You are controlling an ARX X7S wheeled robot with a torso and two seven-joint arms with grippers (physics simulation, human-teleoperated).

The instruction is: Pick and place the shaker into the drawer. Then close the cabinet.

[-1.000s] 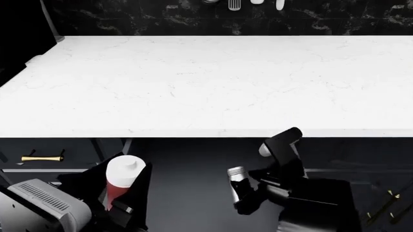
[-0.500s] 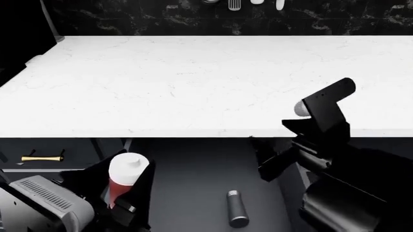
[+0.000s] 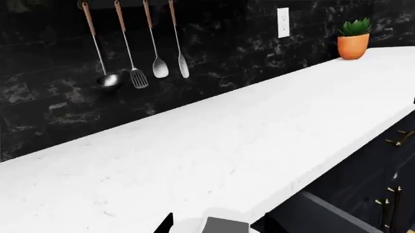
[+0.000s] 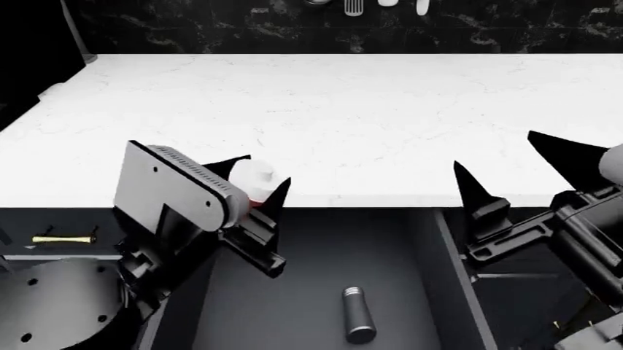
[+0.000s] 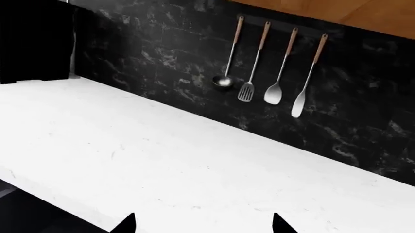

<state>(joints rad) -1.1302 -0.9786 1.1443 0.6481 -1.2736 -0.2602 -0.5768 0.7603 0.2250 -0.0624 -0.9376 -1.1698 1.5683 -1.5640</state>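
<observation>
- The shaker [image 4: 357, 314] lies on its side in the open drawer [image 4: 292, 277], below the tabletop [image 4: 322, 124] edge, as half a second ago.
- Since then, the left gripper [image 4: 255, 191] has risen to that edge, fingers [image 4: 277, 198] clenched on the red bottle [image 4: 255, 179].
- The right gripper [image 4: 516, 171] has lifted further, fingers [image 4: 472, 186] spread, released.
- Beyond the tabletop, utensils [image 5: 272, 92] hang.

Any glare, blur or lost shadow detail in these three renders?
Head view: sharp, countertop nearly blown white, drawer interior murky, shaker still readable. Left wrist view: crisp, plant pot clear. Right wrist view: sharp, dark backsplash keeps its marbling.
</observation>
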